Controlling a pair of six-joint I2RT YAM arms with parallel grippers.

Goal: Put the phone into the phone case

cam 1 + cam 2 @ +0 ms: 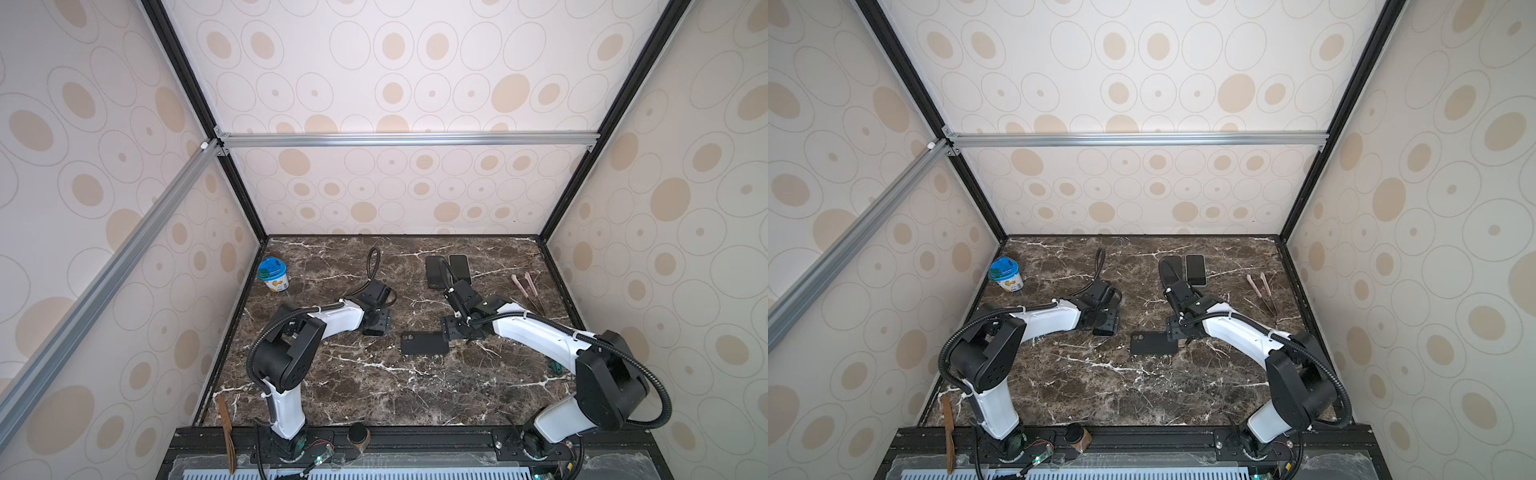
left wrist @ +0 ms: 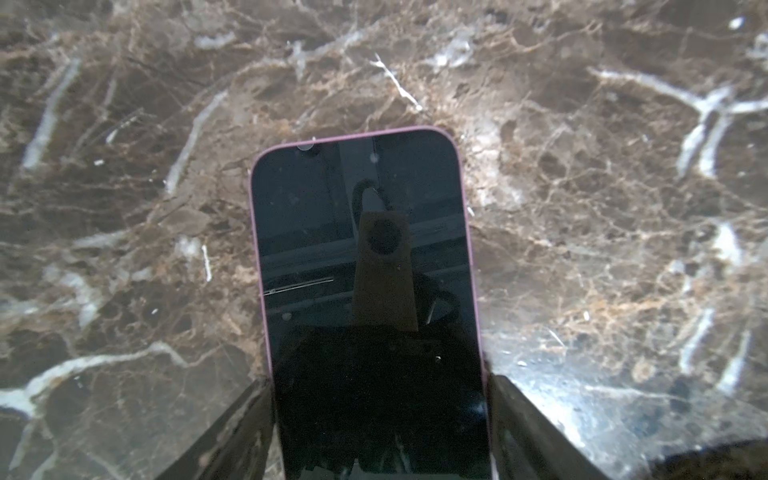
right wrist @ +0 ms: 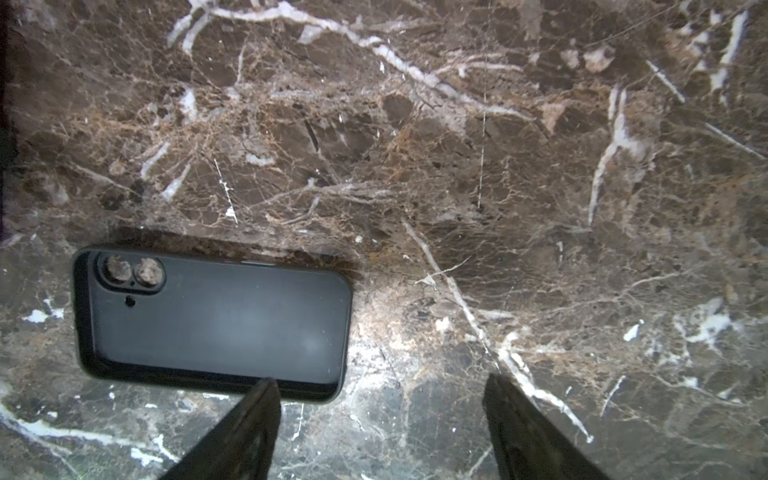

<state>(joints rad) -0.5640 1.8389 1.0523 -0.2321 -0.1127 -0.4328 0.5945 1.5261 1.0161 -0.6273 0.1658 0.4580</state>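
Left wrist view shows the phone (image 2: 361, 249), dark screen up with a pink rim, lying on the marble table (image 2: 582, 208). The left gripper (image 2: 378, 382) has a finger pressed against each long side of the phone, so it is closed on it.

In both top views this pair sits left of the middle, and the black case (image 1: 424, 343) lies just to its right, flat, hollow side up and empty. The right gripper (image 3: 380, 382) hangs open and holds nothing. One of its fingers (image 3: 249, 415) is over the near edge of the case (image 3: 216, 324), and the other is over bare marble. That gripper and its arm stand close over the right end of the case.

Counted:
- one phone in the grip
- one case
- two more dark flat slabs (image 1: 435, 272) (image 1: 460, 268) side by side at the far edge; I cannot tell whether they are phones or cases
- one cup (image 1: 272, 274) with a blue lid at the far left
- two pink-handled tools (image 1: 530, 291) at the far right
- one brown strap (image 1: 226, 432) at the near left
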